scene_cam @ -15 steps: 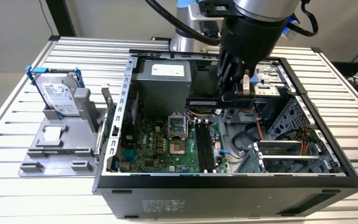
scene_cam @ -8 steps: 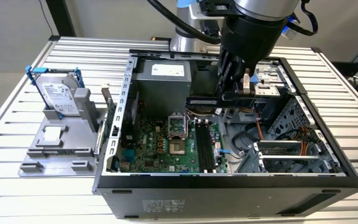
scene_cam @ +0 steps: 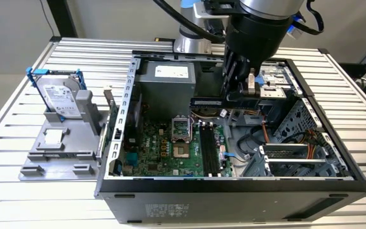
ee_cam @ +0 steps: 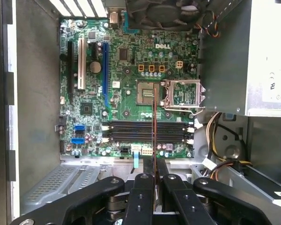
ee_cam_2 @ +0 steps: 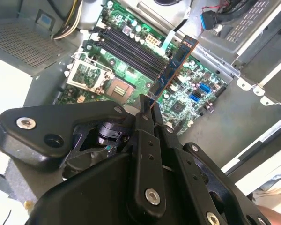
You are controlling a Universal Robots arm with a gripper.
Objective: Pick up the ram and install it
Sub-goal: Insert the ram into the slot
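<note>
slatted metal table [scene_cam: 75,52] carrying an open computer case [scene_cam: 170,205], side panel off; green motherboard [ee_cam: 126,61] exposed on its floor; arm [scene_cam: 253,33] hanging over the far part of the case; silver hard drive [scene_cam: 62,98] in a blue frame standing upright on a grey stand [scene_cam: 55,152], well apart at the exterior view's left.

gripper [ee_cam: 155,176] closed on the ram [ee_cam_2: 175,63], fingers [ee_cam: 143,187] pinching it near the middle, board jutting out beyond the tips; ram held in the air above the motherboard, not seated; long black slots [ee_cam: 145,131] below it, none filled as far as visible; in the first wrist view, ram seen edge-on as a thin line crossing the slots roughly at a right angle.

risks, as judged: not lined up with a slot, so pressing down as held would land the edge across the slot walls and could chip the board or bend contacts; gripped near the middle only, so any touch could lever the stick into a tilt or slip; notch direction not discernible, wrong way round would jam; cables [ee_cam: 213,126] just beside the slots' end could snag.
</note>
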